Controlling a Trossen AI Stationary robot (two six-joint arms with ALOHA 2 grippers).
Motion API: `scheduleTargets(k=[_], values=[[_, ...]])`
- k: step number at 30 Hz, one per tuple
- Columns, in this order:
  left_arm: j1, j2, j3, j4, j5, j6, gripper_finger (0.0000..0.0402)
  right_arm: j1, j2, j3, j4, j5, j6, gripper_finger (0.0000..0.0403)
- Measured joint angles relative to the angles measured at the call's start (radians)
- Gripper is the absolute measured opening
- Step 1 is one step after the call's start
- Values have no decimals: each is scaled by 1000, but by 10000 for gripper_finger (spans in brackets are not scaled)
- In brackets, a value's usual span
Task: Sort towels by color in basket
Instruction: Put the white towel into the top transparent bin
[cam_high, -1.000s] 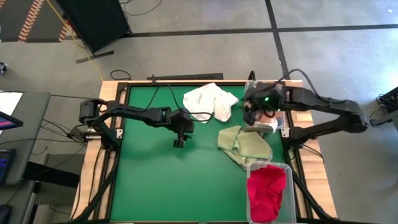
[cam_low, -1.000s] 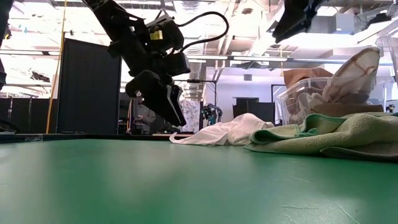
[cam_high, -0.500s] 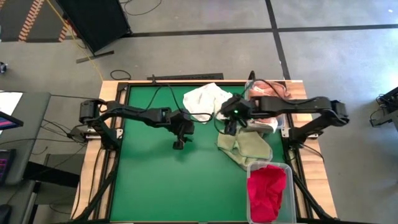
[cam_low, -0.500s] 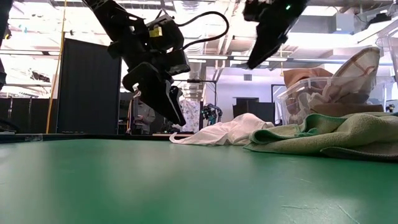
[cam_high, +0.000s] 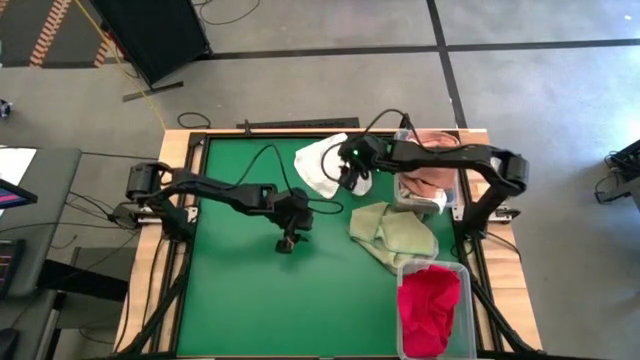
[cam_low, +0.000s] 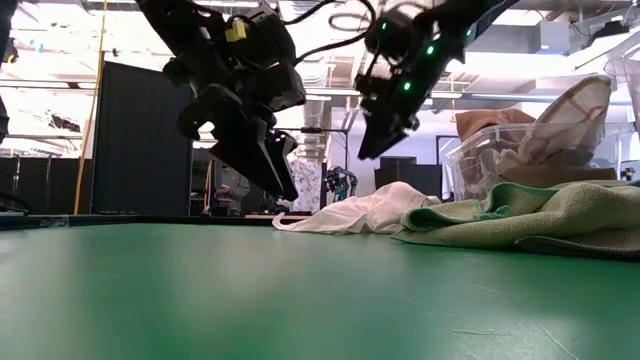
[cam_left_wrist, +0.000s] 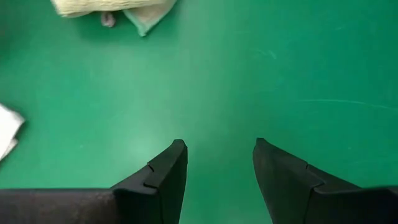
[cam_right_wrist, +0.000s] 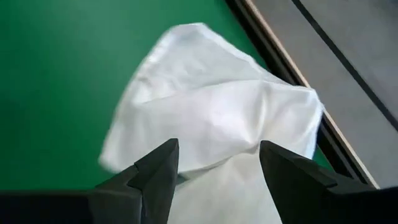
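The red towel (cam_high: 428, 309) already lies in its clear bin (cam_high: 404, 270) and tan ones in the far bin (cam_high: 452, 197), while the open right gripper (cam_high: 352, 176) hovers over the white towel (cam_high: 320, 165), the green towel (cam_high: 392, 234) lies unsorted, and the open, empty left gripper (cam_high: 286, 242) waits mid-table.

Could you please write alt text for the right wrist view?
The right pincer, open and empty, hovers over a crumpled white towel lying on the green table near its wooden edge.
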Motion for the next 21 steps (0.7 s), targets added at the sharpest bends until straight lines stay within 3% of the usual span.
scheduleTargets(k=[11,21], values=[[-42,0,0,0,0,8,175,-146,170,0,150,-5,137,313],[-45,0,0,-1,-1,15,175,-183,350,2,252,-125,168,396]])
